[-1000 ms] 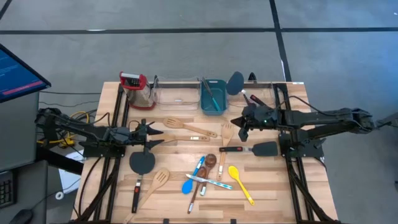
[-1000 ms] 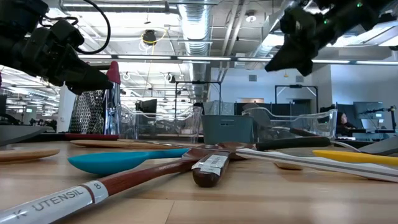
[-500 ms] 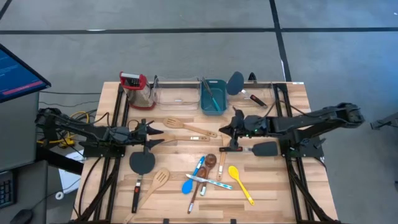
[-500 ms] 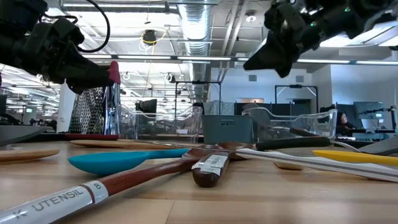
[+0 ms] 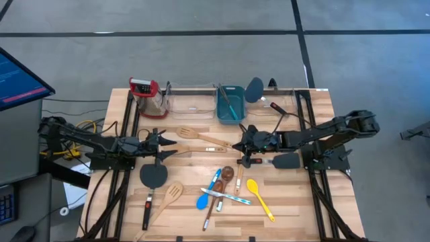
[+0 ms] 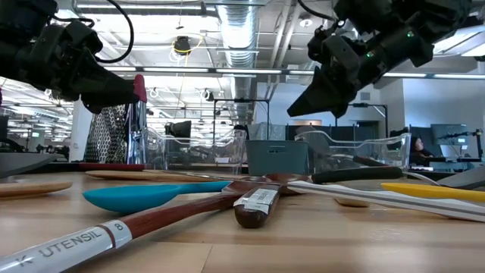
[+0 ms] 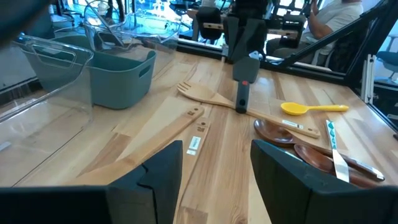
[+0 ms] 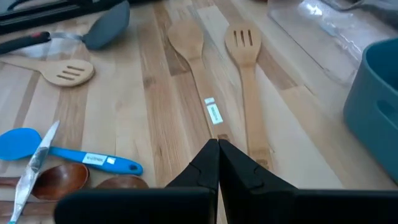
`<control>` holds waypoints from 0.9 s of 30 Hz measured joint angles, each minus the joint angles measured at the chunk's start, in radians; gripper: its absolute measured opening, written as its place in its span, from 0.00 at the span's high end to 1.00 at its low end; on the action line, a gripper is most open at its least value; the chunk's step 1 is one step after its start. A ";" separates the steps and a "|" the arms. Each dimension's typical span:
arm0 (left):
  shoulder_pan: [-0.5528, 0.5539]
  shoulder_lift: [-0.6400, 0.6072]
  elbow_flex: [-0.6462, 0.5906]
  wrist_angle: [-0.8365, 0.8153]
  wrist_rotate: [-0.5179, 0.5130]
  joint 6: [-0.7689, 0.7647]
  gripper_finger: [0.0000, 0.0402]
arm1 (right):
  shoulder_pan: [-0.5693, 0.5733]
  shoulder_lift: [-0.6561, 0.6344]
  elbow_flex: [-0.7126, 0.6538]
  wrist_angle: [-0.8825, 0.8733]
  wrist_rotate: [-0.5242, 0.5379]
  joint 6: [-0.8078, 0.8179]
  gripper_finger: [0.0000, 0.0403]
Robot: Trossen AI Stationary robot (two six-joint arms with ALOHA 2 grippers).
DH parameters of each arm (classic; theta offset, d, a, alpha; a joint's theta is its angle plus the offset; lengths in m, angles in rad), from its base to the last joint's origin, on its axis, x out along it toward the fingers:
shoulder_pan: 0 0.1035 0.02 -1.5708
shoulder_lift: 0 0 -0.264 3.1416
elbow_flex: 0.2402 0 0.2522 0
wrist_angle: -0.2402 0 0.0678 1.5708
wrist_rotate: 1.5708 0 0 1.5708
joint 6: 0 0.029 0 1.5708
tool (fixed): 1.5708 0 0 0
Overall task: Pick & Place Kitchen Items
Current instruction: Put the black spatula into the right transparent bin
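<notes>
Up close, brown wooden spoon point(image 6: 151, 220) lying on the bench point(image 6: 318, 243), its white label reading "UTENSIL 8", utensils lying scattered mid-bench, right end effector point(image 5: 245, 142) hovering clenched over a black spatula point(image 5: 279, 160), left end effector point(image 5: 161, 146) waiting released, grasping nothing.

Perhaps a dozen utensils point(image 5: 222, 183) scattered flat

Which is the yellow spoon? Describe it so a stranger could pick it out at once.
On the wooden table, look at the loose heap of utensils in the front half, away from the teal tub. The yellow spoon lies at the heap's right edge, its handle slanting toward the front right corner. It is the only all-yellow piece; its neighbours are blue or brown.
</notes>
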 joint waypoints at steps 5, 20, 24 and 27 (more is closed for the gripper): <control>0.000 0.000 0.000 0.009 0.000 -0.001 0.56 | -0.001 -0.013 0.000 -0.010 -0.001 0.000 1.00; 0.000 0.000 0.000 0.018 0.000 0.000 0.56 | 0.000 -0.303 0.000 -0.360 -0.027 -0.016 1.00; 0.000 0.000 0.000 0.020 0.000 0.000 0.56 | 0.000 -0.395 0.000 -0.492 -0.027 -0.016 1.00; 0.000 0.000 0.000 0.021 0.000 0.000 0.56 | 0.000 -0.448 0.000 -0.593 -0.027 -0.016 1.00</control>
